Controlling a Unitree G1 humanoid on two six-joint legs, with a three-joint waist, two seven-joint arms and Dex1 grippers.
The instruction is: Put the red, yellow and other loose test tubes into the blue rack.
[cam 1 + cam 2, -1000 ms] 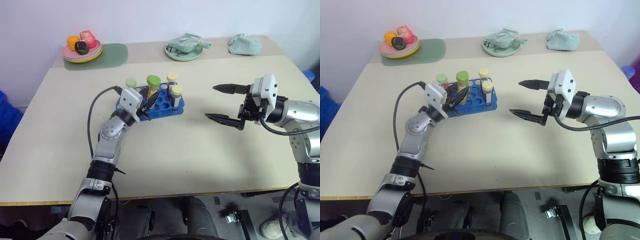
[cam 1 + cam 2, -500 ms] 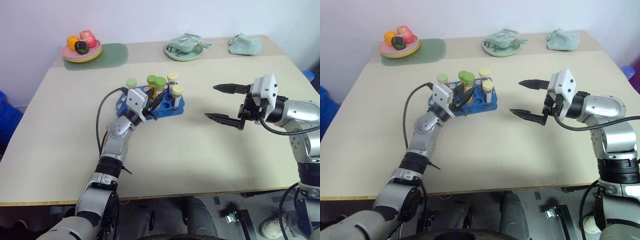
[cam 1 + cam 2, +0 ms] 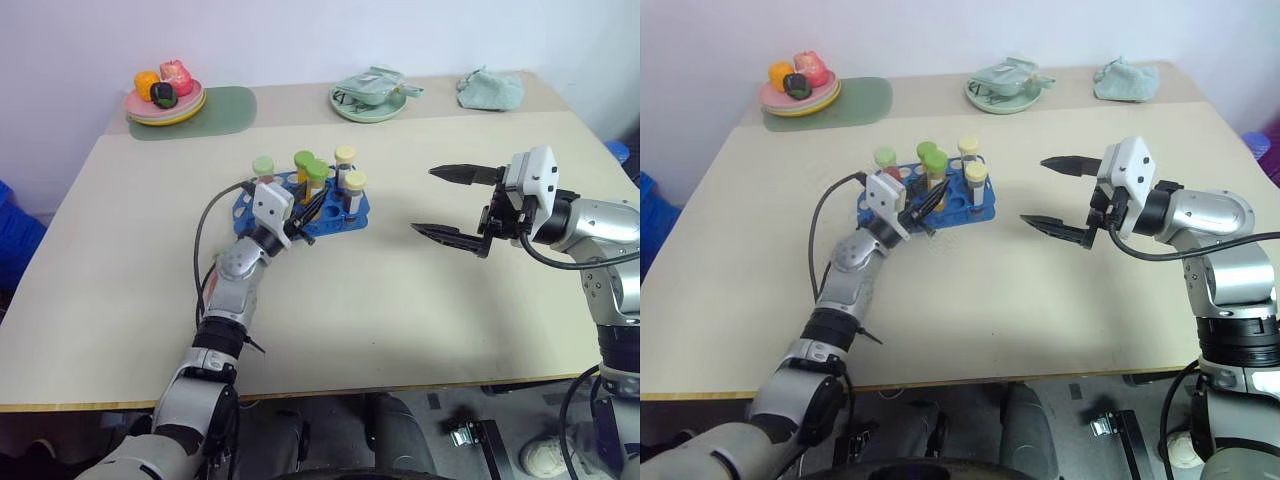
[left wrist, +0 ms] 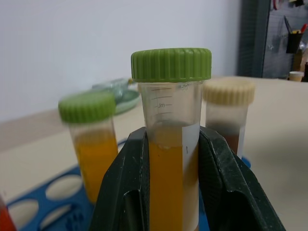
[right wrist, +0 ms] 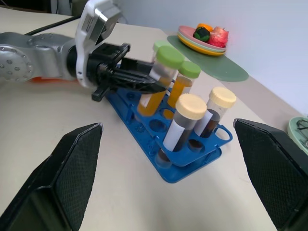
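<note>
The left claw (image 3: 306, 214) is clamping a green-capped yellow tube (image 4: 169, 144), seating it in the blue rack (image 3: 345, 215); releasing comes next, probably. At three o'clock, the right claw (image 3: 452, 203) is gaping empty.

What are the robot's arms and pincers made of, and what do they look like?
Both arms are silver-grey metal segments with black joints and looping black cables. Each wrist carries a white boxy housing. The left gripper and right gripper have two black pointed fingers with a textured inner face.

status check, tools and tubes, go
Left tool shut on green-capped yellow tube, over the blue rack. Right tool open, holding nothing, clear of the rack. Four other tubes standing in rack; nothing blocking.
</note>
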